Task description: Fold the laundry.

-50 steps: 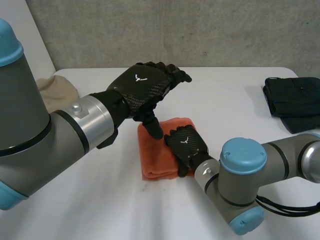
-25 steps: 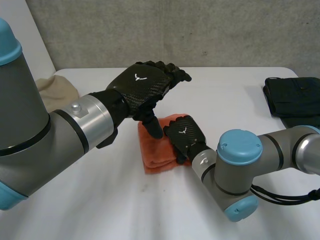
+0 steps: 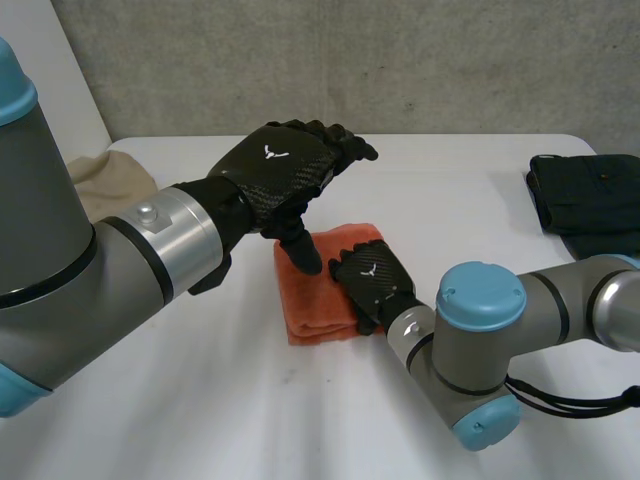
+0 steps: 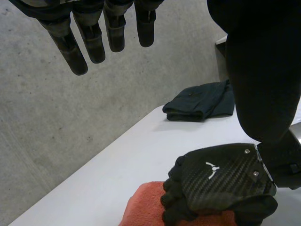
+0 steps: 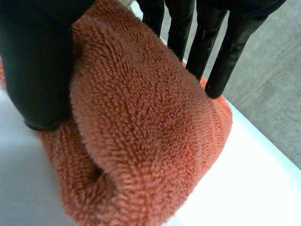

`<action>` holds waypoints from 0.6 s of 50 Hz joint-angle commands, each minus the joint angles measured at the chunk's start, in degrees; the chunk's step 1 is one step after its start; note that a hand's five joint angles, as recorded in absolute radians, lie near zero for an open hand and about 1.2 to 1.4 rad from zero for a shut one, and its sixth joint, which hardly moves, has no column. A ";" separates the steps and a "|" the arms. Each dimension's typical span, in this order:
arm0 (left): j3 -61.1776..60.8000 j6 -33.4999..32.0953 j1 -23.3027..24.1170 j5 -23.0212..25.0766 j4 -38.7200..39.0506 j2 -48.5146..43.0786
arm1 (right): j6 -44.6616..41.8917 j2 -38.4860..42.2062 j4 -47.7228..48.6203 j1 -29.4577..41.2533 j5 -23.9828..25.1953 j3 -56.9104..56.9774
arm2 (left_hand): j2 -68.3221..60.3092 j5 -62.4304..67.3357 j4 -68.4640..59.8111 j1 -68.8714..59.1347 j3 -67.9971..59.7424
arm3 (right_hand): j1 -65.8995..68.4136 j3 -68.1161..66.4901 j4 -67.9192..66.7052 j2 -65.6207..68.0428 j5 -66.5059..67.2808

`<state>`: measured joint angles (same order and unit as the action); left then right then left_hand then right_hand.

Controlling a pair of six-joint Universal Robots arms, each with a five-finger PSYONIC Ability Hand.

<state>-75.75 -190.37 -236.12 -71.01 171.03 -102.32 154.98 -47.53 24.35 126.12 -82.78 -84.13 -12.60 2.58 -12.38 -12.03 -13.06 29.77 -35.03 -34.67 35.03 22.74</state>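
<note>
The right hand (image 3: 370, 284) pinches the towel (image 3: 312, 302) at its edge; the left hand (image 3: 275, 176) hovers above the towel, fingers spread.

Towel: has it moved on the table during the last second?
Yes. The towel slid slightly away from the robot, toward the table's far edge.

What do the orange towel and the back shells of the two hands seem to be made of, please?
The orange towel looks like thick terry or fleece: a fuzzy, matte pile that bulges softly. The backs of the left hand and right hand look like glossy carbon-fibre shell, judging by the fine woven check and sheen, though patterned plastic is possible.
</note>
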 commanded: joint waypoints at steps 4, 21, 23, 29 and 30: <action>0.08 0.08 -0.30 0.00 0.00 0.02 | -0.20 1.21 -0.09 0.09 -0.10 3.44 | 0.37 -0.35 0.15 -0.20 0.82 | 43.69 -38.43 -38.79 38.43 40.72; -0.10 0.08 -1.36 0.00 0.00 0.81 | -6.69 -2.48 -1.32 -12.64 2.01 4.41 | 0.53 -0.51 0.32 -0.03 0.99 | 50.23 -44.97 -45.33 44.97 47.26; -0.01 0.08 -1.36 0.00 0.00 0.81 | -10.30 -3.18 -1.76 -16.95 4.64 4.06 | 0.53 -0.51 0.32 -0.03 0.99 | 50.23 -44.97 -45.33 44.97 47.26; -0.01 0.08 -1.36 0.08 0.00 0.81 | -18.73 -2.84 -3.34 -26.79 17.27 5.72 | 0.70 -0.68 0.49 0.14 1.16 | 50.23 -44.97 -45.33 44.97 47.26; -0.01 0.08 -1.44 0.08 0.00 0.81 | -19.27 -2.66 -3.61 -27.68 18.96 6.34 | 0.70 -0.68 0.49 0.14 1.16 | 50.23 -44.97 -45.33 44.97 47.26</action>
<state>-75.78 -190.28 -237.50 -71.00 171.03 -101.51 142.89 -50.55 22.41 107.03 -75.39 -79.73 -12.60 2.58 -12.38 -12.03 -13.06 49.61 -63.96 -67.52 66.01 49.89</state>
